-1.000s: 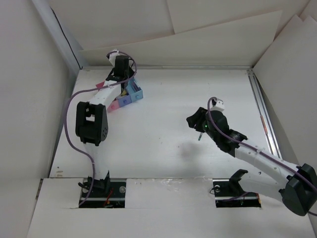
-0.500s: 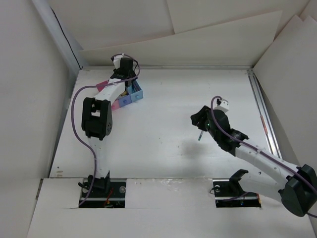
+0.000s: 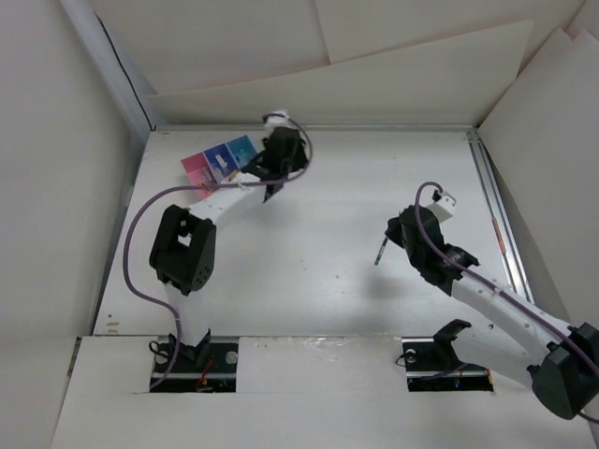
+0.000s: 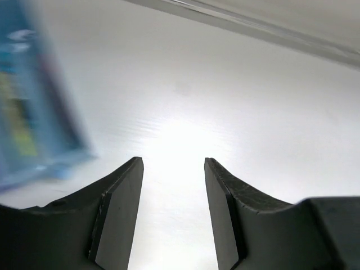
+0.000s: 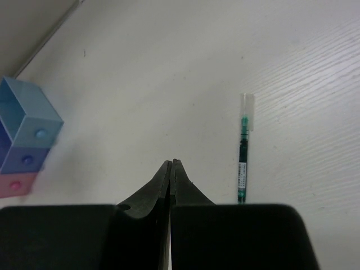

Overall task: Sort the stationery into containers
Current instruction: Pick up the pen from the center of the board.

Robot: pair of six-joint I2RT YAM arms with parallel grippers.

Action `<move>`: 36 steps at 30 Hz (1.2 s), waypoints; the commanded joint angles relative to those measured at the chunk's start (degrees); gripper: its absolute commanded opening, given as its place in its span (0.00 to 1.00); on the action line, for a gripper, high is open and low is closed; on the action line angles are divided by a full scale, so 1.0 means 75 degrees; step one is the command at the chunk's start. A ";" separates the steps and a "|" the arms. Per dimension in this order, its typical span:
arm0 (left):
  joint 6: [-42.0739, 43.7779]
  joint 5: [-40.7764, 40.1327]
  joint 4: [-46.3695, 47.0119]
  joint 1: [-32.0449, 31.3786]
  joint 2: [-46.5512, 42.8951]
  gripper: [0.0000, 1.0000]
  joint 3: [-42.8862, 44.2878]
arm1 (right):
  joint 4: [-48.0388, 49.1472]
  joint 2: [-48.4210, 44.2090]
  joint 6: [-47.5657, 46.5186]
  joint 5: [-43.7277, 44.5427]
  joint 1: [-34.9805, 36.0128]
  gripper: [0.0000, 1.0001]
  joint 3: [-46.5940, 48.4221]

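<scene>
The containers (image 3: 220,159) stand in a row at the back left: pink, dark blue, light blue (image 5: 28,115). A dark green pen (image 3: 380,251) with a clear cap lies flat on the table right of centre. My right gripper (image 3: 391,228) hovers just right of the pen (image 5: 243,163), jaws pressed shut on nothing. My left gripper (image 3: 270,185) hangs to the right of the light blue bin (image 4: 28,112), which shows blurred at the left edge of its wrist view. Its fingers (image 4: 121,208) stand apart over bare table and hold nothing (image 4: 173,163).
A metal rail (image 3: 496,215) runs along the table's right side. White paper walls close in the back and both sides. A black cable (image 3: 112,56) runs down the left wall.
My left arm has swung right, away from over the bins, and its jaws have parted. My right gripper has closed empty and drawn back to the right. The pen lies where it was.
</scene>
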 commanded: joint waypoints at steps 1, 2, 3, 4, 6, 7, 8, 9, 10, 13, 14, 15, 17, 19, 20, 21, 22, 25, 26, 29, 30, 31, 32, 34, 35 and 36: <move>0.0493 0.0798 0.0979 -0.1722 -0.0349 0.44 -0.0387 | -0.0898 -0.0556 0.0395 0.0918 -0.0087 0.00 0.0459; 0.0495 0.0798 0.0828 -0.2007 -0.0196 0.43 -0.0387 | -0.1099 -0.0686 0.0477 0.1058 -0.0087 0.00 0.0577; 0.0587 0.1077 0.0745 -0.2253 -0.0043 0.43 -0.0387 | -0.1287 -0.0838 0.0477 0.1303 -0.0087 0.00 0.0694; 0.0658 0.1184 0.0675 -0.2476 0.0248 0.43 -0.0282 | -0.1474 -0.1002 0.0559 0.1410 -0.0087 0.00 0.0823; 0.0659 0.1382 0.0674 -0.3039 0.0461 0.45 -0.0212 | -0.1967 -0.1518 0.0629 0.1586 -0.0087 0.00 0.1221; 0.0659 0.1779 0.0767 -0.3191 0.0543 0.48 -0.0211 | -0.2084 -0.1682 0.0630 0.1668 -0.0087 0.01 0.1350; 0.0659 0.1783 0.0849 -0.3471 0.0614 0.51 -0.0211 | -0.2155 -0.1985 0.0630 0.1762 -0.0087 0.03 0.1572; 0.0728 0.1783 0.0850 -0.3613 0.0719 0.53 -0.0211 | -0.2272 -0.2127 0.0630 0.1763 -0.0087 0.07 0.1679; 0.0729 0.1852 0.0919 -0.3719 0.0720 0.55 -0.0211 | -0.2354 -0.2245 0.0630 0.1763 -0.0087 0.10 0.1807; 0.0811 0.1923 0.1002 -0.3955 0.0919 0.59 -0.0059 | -0.2577 -0.2504 0.0432 0.1950 -0.0087 0.24 0.2288; 0.0881 0.1923 0.1002 -0.4024 0.1035 0.59 -0.0059 | -0.2578 -0.2573 0.0361 0.1950 -0.0087 0.27 0.2405; 0.0881 0.2039 0.1002 -0.4025 0.1141 0.59 0.0023 | -0.2647 -0.2574 0.0360 0.1846 -0.0087 0.30 0.2615; 0.0881 0.2238 0.1083 -0.4025 0.1211 0.59 0.0023 | -0.2730 -0.2574 0.0278 0.1717 -0.0087 0.38 0.2688; 0.0881 0.2415 0.1084 -0.4025 0.1212 0.60 0.0023 | -0.2660 -0.2574 0.0185 0.1529 -0.0087 0.43 0.2688; 0.0881 0.2415 0.1084 -0.4025 0.1282 0.60 0.0023 | -0.2521 -0.2574 0.0184 0.1528 -0.0087 0.43 0.2618; 0.0974 0.2415 0.1084 -0.4025 0.1282 0.60 0.0023 | -0.2450 -0.2493 0.0184 0.1435 -0.0087 0.45 0.2548; 0.1045 0.2415 0.1003 -0.4106 0.1282 0.60 0.0105 | -0.2368 -0.2492 0.0184 0.1353 -0.0087 0.45 0.2477; 0.1209 0.2345 0.0757 -0.4177 0.1457 0.61 0.0198 | -0.2180 -0.2282 0.0184 0.1177 -0.0087 0.45 0.2290; 0.1210 0.2345 0.0663 -0.4177 0.1574 0.61 0.0315 | -0.2179 -0.2200 0.0184 0.1177 -0.0087 0.45 0.2289; 0.1408 0.2088 0.0487 -0.4341 0.1785 0.60 0.0398 | -0.2016 -0.2199 0.0114 0.1177 -0.0087 0.45 0.2207; 0.1409 0.2087 0.0371 -0.4411 0.1786 0.60 0.0480 | -0.2015 -0.2199 0.0021 0.1177 -0.0087 0.45 0.2207; 0.1490 0.2006 0.0277 -0.4412 0.1902 0.59 0.0480 | -0.1899 -0.2199 0.0020 0.1107 -0.0087 0.45 0.2207; 0.1560 0.1889 0.0276 -0.4505 0.2031 0.59 0.0562 | -0.1898 -0.2130 -0.0049 0.1037 -0.0087 0.45 0.2207; 0.1561 0.1585 0.0054 -0.4599 0.2103 0.56 0.0773 | -0.1723 -0.2129 -0.0120 0.0966 -0.0087 0.45 0.2137; 0.1561 0.1375 -0.0051 -0.4599 0.2219 0.53 0.0773 | -0.1722 -0.2129 -0.0120 0.0885 -0.0087 0.45 0.2137; 0.1561 0.1280 -0.0052 -0.4669 0.2324 0.49 0.0878 | -0.1641 -0.2059 -0.0120 0.0791 -0.0087 0.45 0.2137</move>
